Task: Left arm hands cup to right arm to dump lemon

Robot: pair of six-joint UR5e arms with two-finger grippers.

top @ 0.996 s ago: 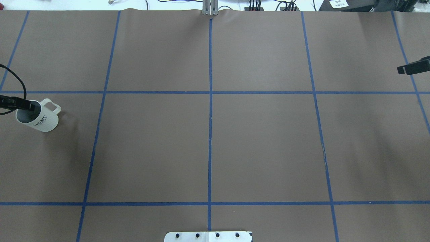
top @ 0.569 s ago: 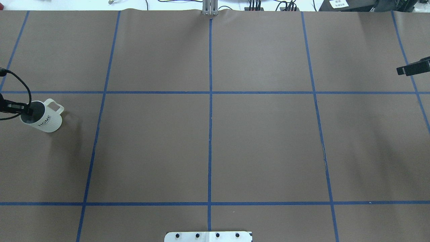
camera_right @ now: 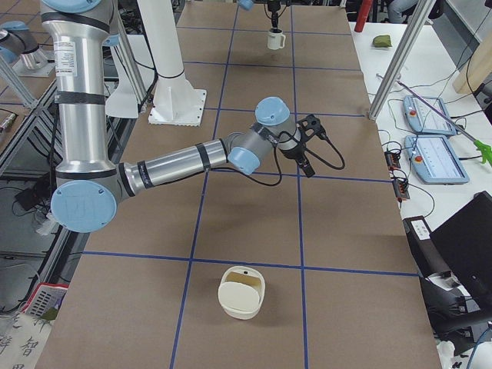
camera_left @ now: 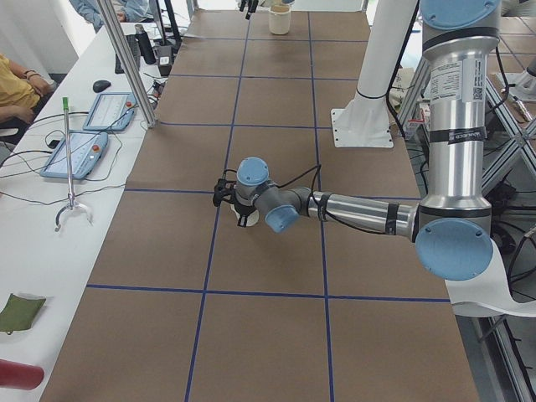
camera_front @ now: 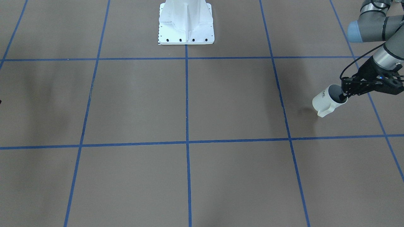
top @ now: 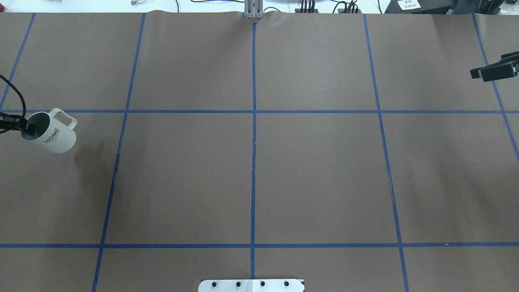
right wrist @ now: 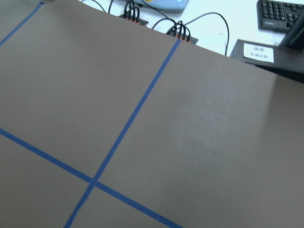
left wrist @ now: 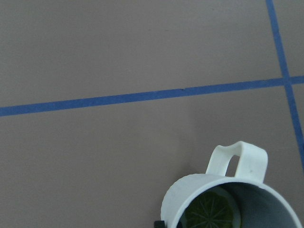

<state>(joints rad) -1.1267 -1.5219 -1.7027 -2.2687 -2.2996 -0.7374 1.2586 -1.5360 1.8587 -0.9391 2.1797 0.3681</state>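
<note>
two left fingers pinch tilted cup rim (lemon inside); right fingers: cannot tell spread.

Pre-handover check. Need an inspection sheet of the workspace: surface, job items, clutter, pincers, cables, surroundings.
Surface: brown paper table with a blue tape grid; no spills seen.
Job's things: cup tilted and lifted off the surface, handle toward the far edge; lemon inside it.
Clutter: cream container near the table end on the robot's right.
Grippers: left pincer shut on the cup's rim, one finger inside; right pincer at the view's edge with nothing seen in it, jaws cannot be judged.
Cables: black cable loops off the left wrist; plugs at the far edge.
Surroundings: operator and pendants at the side bench.
</note>
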